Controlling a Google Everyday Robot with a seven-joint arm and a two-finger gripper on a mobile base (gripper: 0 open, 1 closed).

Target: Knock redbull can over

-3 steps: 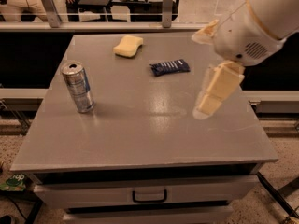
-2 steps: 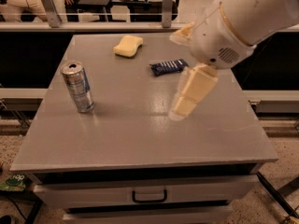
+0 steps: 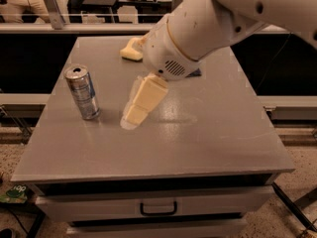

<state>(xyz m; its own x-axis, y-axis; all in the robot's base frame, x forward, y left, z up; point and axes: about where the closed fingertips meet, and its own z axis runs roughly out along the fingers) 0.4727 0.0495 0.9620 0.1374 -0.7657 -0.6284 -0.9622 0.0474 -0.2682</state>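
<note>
The redbull can (image 3: 83, 91), silver with blue panels and a pull-tab top, stands upright on the left part of the grey table (image 3: 208, 138). My gripper (image 3: 132, 119), with cream-coloured fingers, hangs well above the table to the right of the can, a short gap away from it and not touching it. The white arm reaches in from the upper right and hides the middle of the table's far side.
A yellow sponge (image 3: 130, 51) lies at the table's far side, partly behind the arm. A dark blue snack wrapper (image 3: 196, 74) is almost hidden behind the arm. The table has a drawer (image 3: 157, 208) at the front. Railings and chairs stand beyond.
My gripper and arm have swung left across the table, from the right side to just right of the can. The can has not moved.
</note>
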